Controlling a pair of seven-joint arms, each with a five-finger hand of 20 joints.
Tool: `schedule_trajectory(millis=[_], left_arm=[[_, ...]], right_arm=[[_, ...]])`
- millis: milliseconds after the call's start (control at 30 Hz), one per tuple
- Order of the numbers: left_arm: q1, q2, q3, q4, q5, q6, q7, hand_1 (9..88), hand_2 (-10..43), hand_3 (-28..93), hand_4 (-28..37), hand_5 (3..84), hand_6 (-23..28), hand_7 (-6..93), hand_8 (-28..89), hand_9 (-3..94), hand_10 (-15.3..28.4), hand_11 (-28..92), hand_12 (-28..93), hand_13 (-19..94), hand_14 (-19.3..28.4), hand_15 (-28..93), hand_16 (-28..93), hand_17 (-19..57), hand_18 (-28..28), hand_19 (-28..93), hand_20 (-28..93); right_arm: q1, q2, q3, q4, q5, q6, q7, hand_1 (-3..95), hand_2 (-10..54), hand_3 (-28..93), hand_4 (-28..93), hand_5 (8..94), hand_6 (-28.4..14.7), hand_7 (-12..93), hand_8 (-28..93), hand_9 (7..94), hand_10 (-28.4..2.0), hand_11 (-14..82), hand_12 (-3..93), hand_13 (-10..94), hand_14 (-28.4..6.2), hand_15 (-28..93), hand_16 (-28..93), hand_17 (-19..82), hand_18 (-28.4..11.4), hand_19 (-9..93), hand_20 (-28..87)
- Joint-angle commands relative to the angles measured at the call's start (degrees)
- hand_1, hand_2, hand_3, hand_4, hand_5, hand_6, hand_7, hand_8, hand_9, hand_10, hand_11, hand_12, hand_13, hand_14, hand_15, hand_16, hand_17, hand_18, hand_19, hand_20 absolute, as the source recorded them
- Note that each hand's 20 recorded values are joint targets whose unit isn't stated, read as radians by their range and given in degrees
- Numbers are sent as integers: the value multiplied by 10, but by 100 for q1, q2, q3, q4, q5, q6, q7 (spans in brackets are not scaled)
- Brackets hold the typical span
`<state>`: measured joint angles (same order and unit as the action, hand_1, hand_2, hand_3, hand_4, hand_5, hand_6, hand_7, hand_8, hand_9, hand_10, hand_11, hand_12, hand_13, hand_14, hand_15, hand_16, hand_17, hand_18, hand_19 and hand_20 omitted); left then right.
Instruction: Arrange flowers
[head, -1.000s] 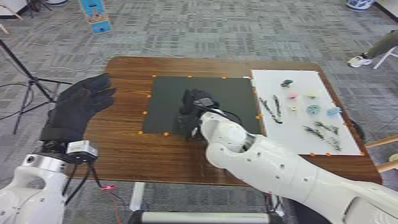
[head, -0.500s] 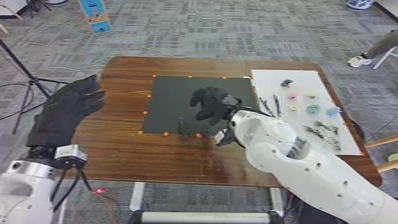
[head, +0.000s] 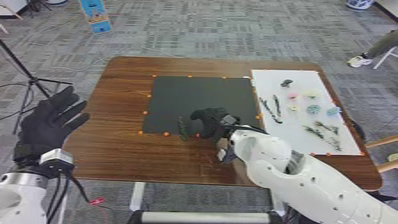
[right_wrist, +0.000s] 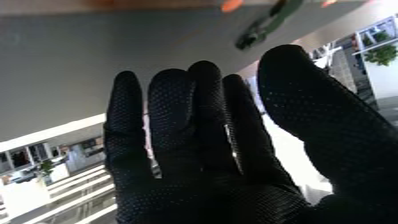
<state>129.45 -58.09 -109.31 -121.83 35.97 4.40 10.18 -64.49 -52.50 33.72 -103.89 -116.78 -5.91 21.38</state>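
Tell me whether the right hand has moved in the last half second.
Yes. The right hand has come back toward the robot, closer to the near edge of the black mat.

- brown wood table (head: 115, 160)
- black mat (head: 204, 90) flat on it
- white sheet (head: 302, 80) just beside, right of mat
- orange markers (head: 166, 134) along mat edges
- green stem (head: 182, 127) across mat's near edge

Head view: R robot hand (head: 210, 119) hides pt of dark mat (head: 200, 92); can't tell if it touches green sprig (head: 182, 128). R arm (head: 302, 175) covers some of surface's (head: 107, 160) near edge & runs off pic; L arm (head: 25, 196) cut off too. Flower heads (head: 314, 108) too sm. to ID. R wrist view: sprig blurry, cut by pic edge; base of R robot hand (right_wrist: 204, 197) also cut.
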Motion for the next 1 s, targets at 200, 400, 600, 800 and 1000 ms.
schedule_trajectory(millis=[200, 400, 600, 800, 1000], left_arm=[[55, -23, -18, -110, -33, -195, 263, 252, -95, 684, -283, 320, 31, 219, -102, 255, 103, 229, 184, 223, 120, 299, 31, -86, 203, 433, 125], [73, -16, -16, -132, -27, -175, 284, 252, -95, 684, -283, 324, 31, 221, -104, 256, 104, 229, 183, 225, 120, 303, 31, -85, 203, 433, 126], [112, -36, -17, -148, -30, -148, 279, 250, -95, 687, -283, 327, 31, 224, -105, 258, 105, 230, 183, 226, 119, 306, 29, -85, 204, 435, 128], [23, 1, 19, -116, -21, -177, 260, 249, -95, 688, -283, 328, 31, 224, -106, 260, 106, 228, 181, 227, 120, 309, 28, -85, 205, 436, 128], [85, -13, 9, -142, -22, -157, 273, 250, -95, 689, -283, 329, 32, 225, -106, 260, 106, 229, 181, 228, 121, 310, 27, -85, 205, 438, 129]], right_arm=[[248, 28, -336, -105, -360, -540, -274, 358, -66, 925, -132, 411, -50, 216, -111, 408, -146, 531, 547, 416, -143, 752, 427, 149, -209, 668, 331], [258, 387, -298, -496, -474, -659, -525, 351, -59, 927, -128, 448, -50, 215, -111, 410, -145, 529, 547, 411, -145, 748, 423, 145, -209, 658, 327], [309, 270, -265, -488, -280, -871, -632, 347, -52, 931, -119, 465, -40, 223, -113, 415, -145, 521, 552, 409, -145, 745, 424, 142, -210, 653, 327], [424, 67, -432, -270, -391, -833, -480, 346, -49, 932, -116, 471, -40, 224, -114, 419, -143, 513, 563, 410, -146, 743, 424, 142, -210, 651, 328], [475, -81, -513, -86, -375, -900, -469, 339, -40, 932, -108, 474, -41, 222, -115, 419, -143, 509, 570, 410, -147, 743, 424, 142, -211, 650, 329]])
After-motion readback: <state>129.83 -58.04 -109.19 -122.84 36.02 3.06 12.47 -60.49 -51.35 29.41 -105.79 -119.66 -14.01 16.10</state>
